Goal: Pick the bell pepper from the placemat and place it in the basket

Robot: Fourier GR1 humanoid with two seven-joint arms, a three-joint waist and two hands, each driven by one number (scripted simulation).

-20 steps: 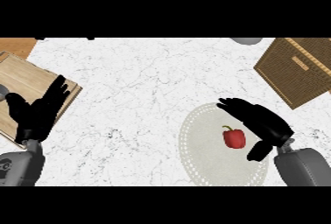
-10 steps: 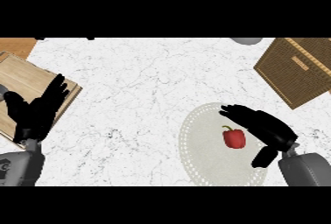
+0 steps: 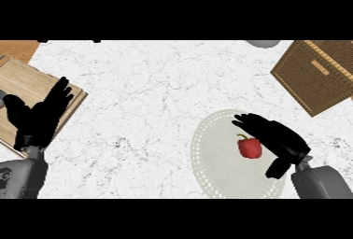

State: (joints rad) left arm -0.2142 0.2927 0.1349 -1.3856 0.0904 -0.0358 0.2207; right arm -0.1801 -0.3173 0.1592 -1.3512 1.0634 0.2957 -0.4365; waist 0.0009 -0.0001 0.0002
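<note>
A red bell pepper [image 3: 250, 147] with a green stem lies on a round pale placemat [image 3: 215, 161] at the lower right of the counter. My right hand [image 3: 277, 141] hovers just right of the pepper, open, its fingers stretched over the pepper's upper side; whether they touch it I cannot tell. A brown woven basket [image 3: 319, 74] stands at the upper right, well beyond the hand. My left hand [image 3: 41, 117] rests open at the far left, fingers up, over a wooden board.
A wooden cutting board [image 3: 27, 88] lies at the left edge, partly under my left hand. A grey round object [image 3: 263, 43] shows at the top edge. The counter is white marble [image 3: 151, 93] between placemat and board.
My right hand has slid slightly down and closer to the pepper, fingers reaching over it. The pepper, the basket and my left hand have stayed put.
</note>
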